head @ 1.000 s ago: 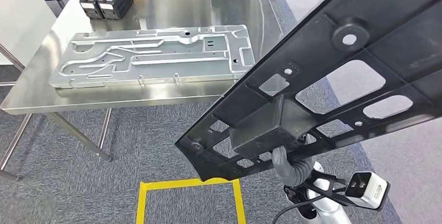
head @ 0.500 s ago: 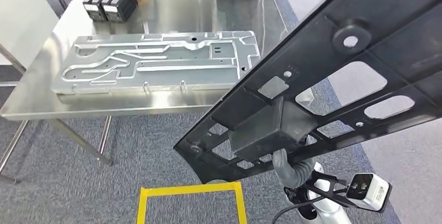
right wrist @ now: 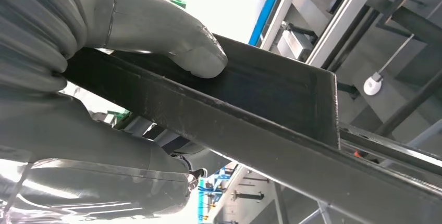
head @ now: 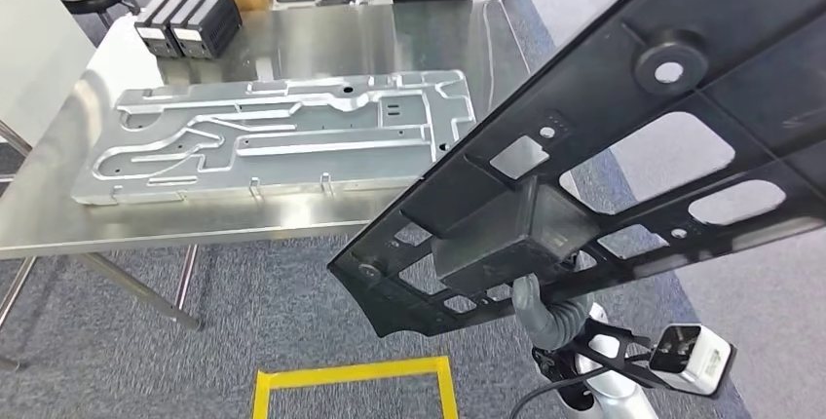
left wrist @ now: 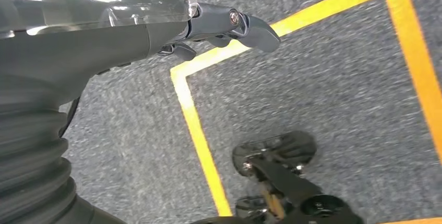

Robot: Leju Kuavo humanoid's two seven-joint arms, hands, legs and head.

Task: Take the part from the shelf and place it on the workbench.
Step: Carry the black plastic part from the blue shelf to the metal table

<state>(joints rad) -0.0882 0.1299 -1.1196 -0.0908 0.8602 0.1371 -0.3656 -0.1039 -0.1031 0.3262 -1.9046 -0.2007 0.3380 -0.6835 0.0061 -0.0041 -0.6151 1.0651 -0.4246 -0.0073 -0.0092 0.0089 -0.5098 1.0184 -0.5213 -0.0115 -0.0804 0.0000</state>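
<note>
Right hand (head: 534,304) grips black part (head: 623,146) — silver plate (head: 273,132) covers workbench (head: 390,34); left hand (left wrist: 229,26) curled, empty.

Even overhead light is filling the head view, and the steel workbench (head: 321,44) is throwing pale glare toward its far edge, with a soft sheen on the metal plate (head: 273,132). The black part (head: 623,146) is staying dark and matte. The left wrist view is smearing with motion blur across carpet (left wrist: 323,78). The right wrist view is blowing out white behind the thumb (right wrist: 172,36)
</note>
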